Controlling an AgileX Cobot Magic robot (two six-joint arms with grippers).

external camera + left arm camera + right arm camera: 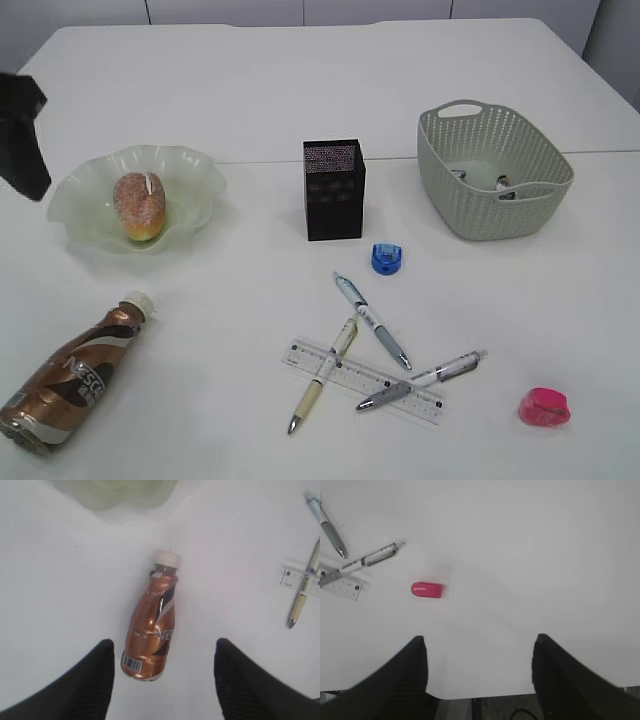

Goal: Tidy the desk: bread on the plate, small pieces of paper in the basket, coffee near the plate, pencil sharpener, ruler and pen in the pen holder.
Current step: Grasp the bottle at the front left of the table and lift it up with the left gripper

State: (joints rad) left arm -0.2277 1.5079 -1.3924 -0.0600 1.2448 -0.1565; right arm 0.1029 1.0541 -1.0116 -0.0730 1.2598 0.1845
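Note:
The bread [138, 205] lies on the pale green plate [200, 180]. The brown coffee bottle [75, 372] lies on its side at the front left. My left gripper [164, 645] hovers open above it, the bottle's base [145, 662] showing between the fingers without touching them. The black pen holder [334, 190] stands mid-table, with a blue pencil sharpener [387, 259] to its right. Two pens [372, 320] lie crossed over the clear ruler [365, 382], a third just behind it. A pink sharpener [426, 589] lies ahead and to the left of my open, empty right gripper [479, 640]. Paper bits [505, 185] lie inside the basket [495, 215].
A dark part of the left arm [22, 130] shows at the left edge of the exterior view. The table's front edge [485, 696] runs just under the right gripper. The pink sharpener [546, 406] lies near the front right corner.

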